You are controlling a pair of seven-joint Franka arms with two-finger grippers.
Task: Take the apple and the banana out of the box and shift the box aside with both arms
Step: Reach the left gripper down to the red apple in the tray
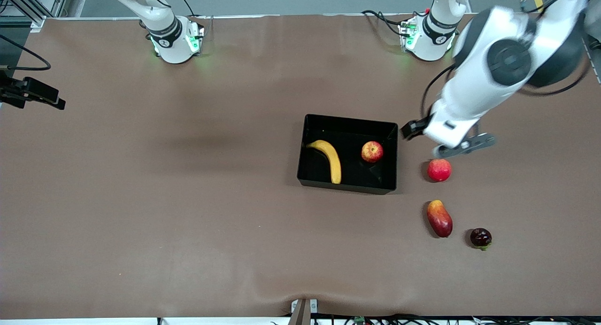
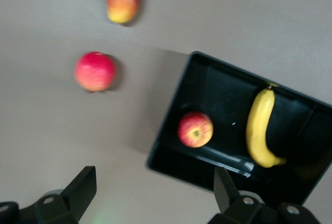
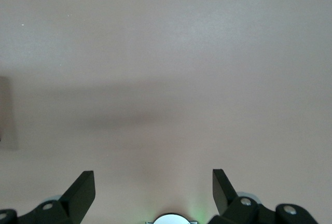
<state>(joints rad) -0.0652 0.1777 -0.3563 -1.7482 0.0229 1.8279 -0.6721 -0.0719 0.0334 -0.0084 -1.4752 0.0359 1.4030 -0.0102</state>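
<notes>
The black box (image 1: 347, 122) stands mid-table. In it lie the yellow banana (image 1: 331, 158) and the small red apple with yellow patches (image 1: 372, 151), apart from each other. The left wrist view shows the box (image 2: 207, 81), banana (image 2: 259, 128) and apple (image 2: 195, 129) too. My left gripper (image 1: 446, 142) is open and empty in the air, over the table beside the box's wall at the left arm's end (image 2: 153, 177). My right gripper (image 3: 151, 176) is open and empty over bare table; it is at the left edge of the front view.
A plain round red fruit (image 1: 439, 170) lies just under my left gripper's side, also in the left wrist view (image 2: 95, 71). A red-yellow mango (image 1: 439, 218) and a dark round fruit (image 1: 481, 237) lie nearer the front camera. My black right gripper (image 1: 33, 92) sticks in at the right arm's end.
</notes>
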